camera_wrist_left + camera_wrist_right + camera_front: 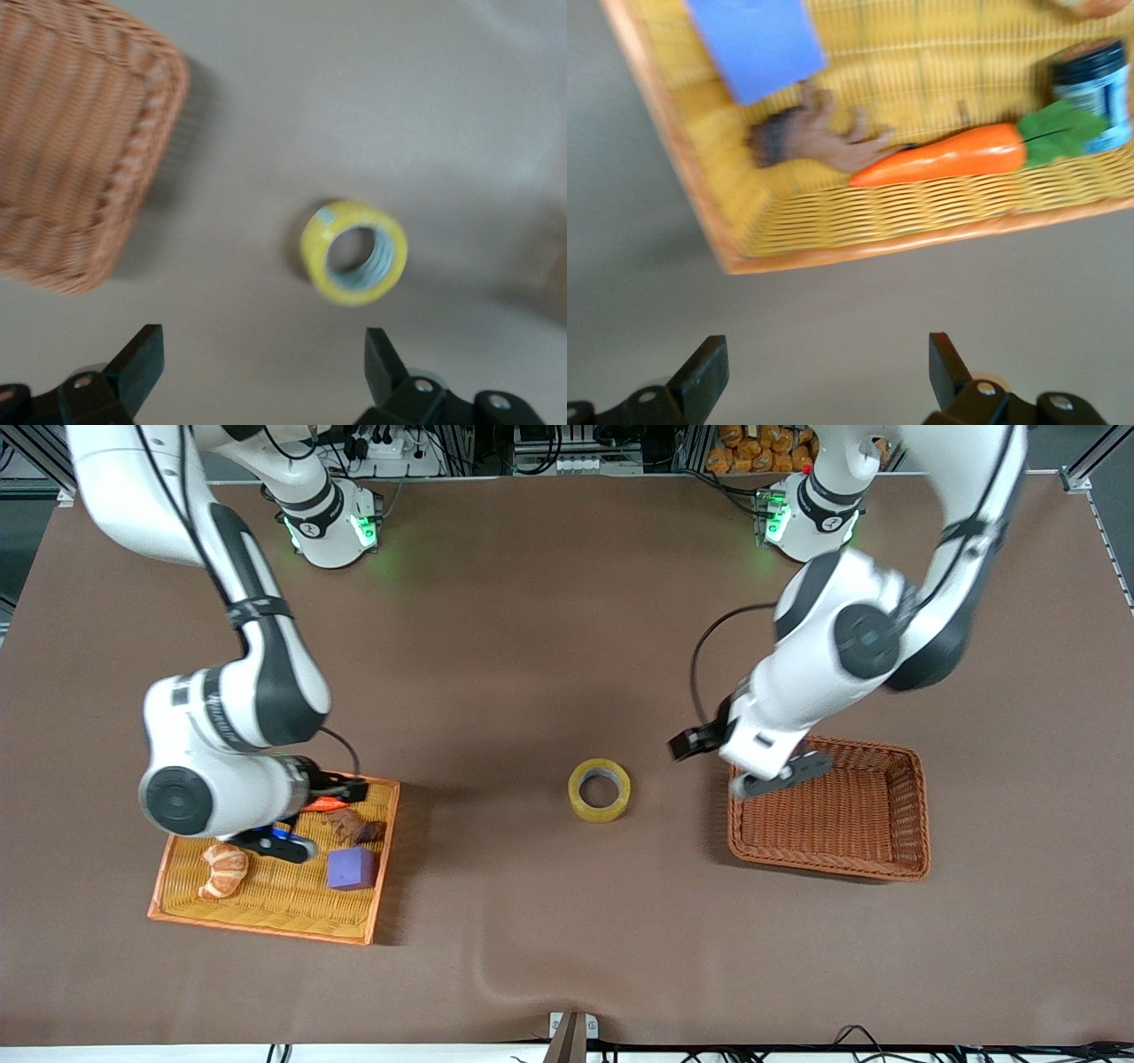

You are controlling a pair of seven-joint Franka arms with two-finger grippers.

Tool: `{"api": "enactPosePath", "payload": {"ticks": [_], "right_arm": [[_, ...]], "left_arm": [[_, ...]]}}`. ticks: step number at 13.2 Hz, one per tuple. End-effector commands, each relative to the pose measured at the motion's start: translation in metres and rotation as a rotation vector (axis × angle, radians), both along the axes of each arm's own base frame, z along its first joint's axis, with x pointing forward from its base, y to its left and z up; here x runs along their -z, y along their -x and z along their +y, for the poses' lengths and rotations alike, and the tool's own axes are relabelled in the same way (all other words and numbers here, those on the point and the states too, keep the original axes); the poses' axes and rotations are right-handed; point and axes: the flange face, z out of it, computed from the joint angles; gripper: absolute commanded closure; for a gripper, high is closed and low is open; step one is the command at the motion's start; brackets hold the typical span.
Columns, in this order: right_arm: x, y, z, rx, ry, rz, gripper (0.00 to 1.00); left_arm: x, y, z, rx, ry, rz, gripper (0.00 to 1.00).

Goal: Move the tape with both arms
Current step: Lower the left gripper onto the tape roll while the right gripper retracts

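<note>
Brown table cover (532, 602) — rumpled at near edge; cables, equipment along top.

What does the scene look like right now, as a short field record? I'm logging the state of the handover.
tape: flat on the table, between tray and basket, touched by neither gripper
left gripper: jaws open, over the basket's rim at the edge toward the tape
right gripper: jaws open, over the tray
basket: brown wicker, toward the left arm's end, nothing seen in it
tray: yellow wicker, toward the right arm's end
tray contents: croissant, purple cube, carrot, jar, brown item
</note>
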Motion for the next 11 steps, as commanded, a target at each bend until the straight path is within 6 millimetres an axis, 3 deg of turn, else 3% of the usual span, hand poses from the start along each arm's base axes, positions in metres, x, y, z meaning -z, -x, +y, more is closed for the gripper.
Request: {"api": "enactPosePath", "payload": {"ticks": [1, 3, 6, 9, 11], "right_arm": [[-0.002, 0.023, -0.052, -0.071, -0.039, 0.002, 0.0], [-0.002, 0.041, -0.068, -0.158, -0.019, -0.035, 0.0], [-0.02, 0.08, -0.073, -0.203, 0.013, -0.147, 0.0], [-0.039, 0.102, -0.082, -0.282, -0.008, -0.177, 0.0], [-0.074, 0.11, -0.079, -0.309, -0.007, -0.237, 0.0]], "left_arm": [[0.042, -0.013, -0.055, -0.059, -0.04, -0.06, 0.0], [0.082, -0.012, -0.072, -0.043, -0.058, -0.09, 0.0], [0.119, 0.002, -0.095, -0.015, -0.051, -0.076, 0.0], [0.138, 0.015, -0.097, 0.002, -0.072, -0.045, 0.0], [0.147, 0.022, -0.098, 0.014, -0.085, -0.029, 0.0]]}}
